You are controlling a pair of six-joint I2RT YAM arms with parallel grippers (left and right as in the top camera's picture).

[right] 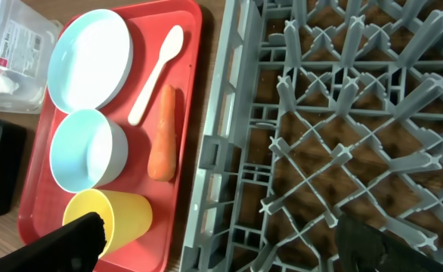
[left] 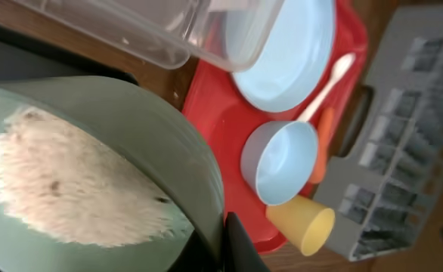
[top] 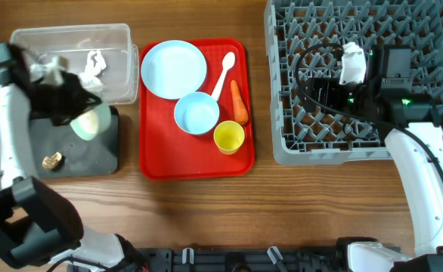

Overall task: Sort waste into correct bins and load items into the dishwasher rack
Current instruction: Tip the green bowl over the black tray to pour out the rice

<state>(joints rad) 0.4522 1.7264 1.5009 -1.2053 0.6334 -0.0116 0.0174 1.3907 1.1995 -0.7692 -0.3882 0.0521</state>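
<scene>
Our left gripper [top: 75, 104] is clamped on the rim of the pale green bowl [left: 131, 136], which is tipped on edge above the black tray [top: 93, 155] at the left of the overhead frame. The rice [left: 70, 189] sits inside as one clinging cake, so we judge it sticky rather than free-pouring. The bowl looks light, stiff and smooth, and a rim pinch could slip. Our right gripper [right: 225, 242] hangs empty, fingers wide apart, over the dishwasher rack [right: 320, 113]. In the clear tub [top: 70, 38], upper left, a label [right: 13, 49] carries red print too small to read.
</scene>
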